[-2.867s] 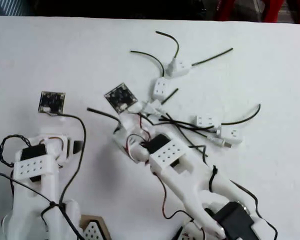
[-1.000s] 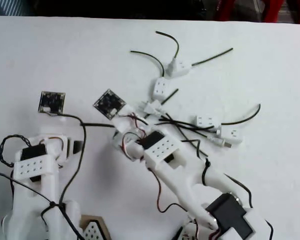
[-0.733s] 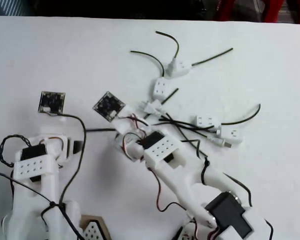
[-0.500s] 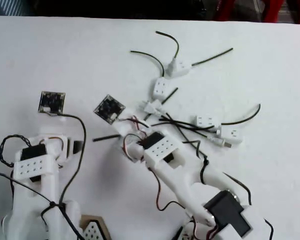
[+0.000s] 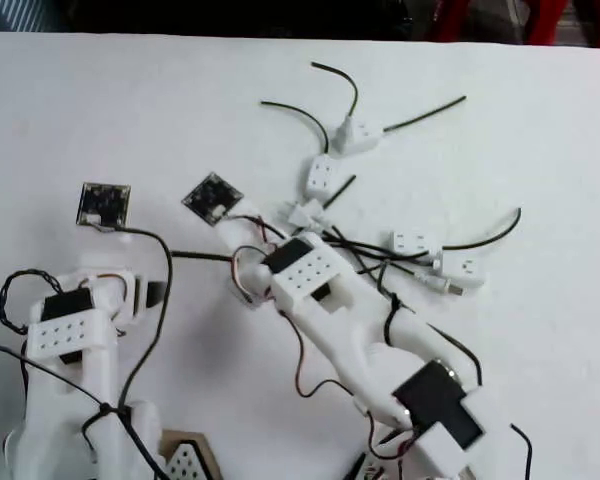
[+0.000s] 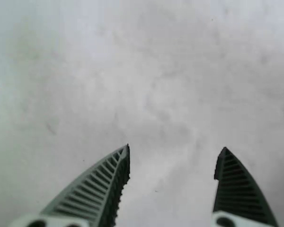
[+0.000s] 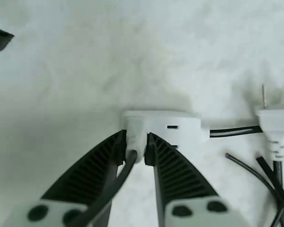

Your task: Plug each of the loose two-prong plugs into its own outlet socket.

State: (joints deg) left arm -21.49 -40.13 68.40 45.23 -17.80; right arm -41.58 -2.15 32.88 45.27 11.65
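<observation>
White desk (image 5: 100,100) is seen under both arms. The left end effector (image 6: 173,163) is held wide open above it. An outlet socket (image 7: 170,130) is gripped by the right end effector (image 7: 136,146); a two-prong plug (image 7: 274,125) is laid near, beside the socket.

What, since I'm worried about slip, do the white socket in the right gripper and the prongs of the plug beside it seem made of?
Socket: probably moulded plastic, white, smooth, matt, with rounded edges. Prongs: apparently bare metal, thin and grey against the white plug.
</observation>
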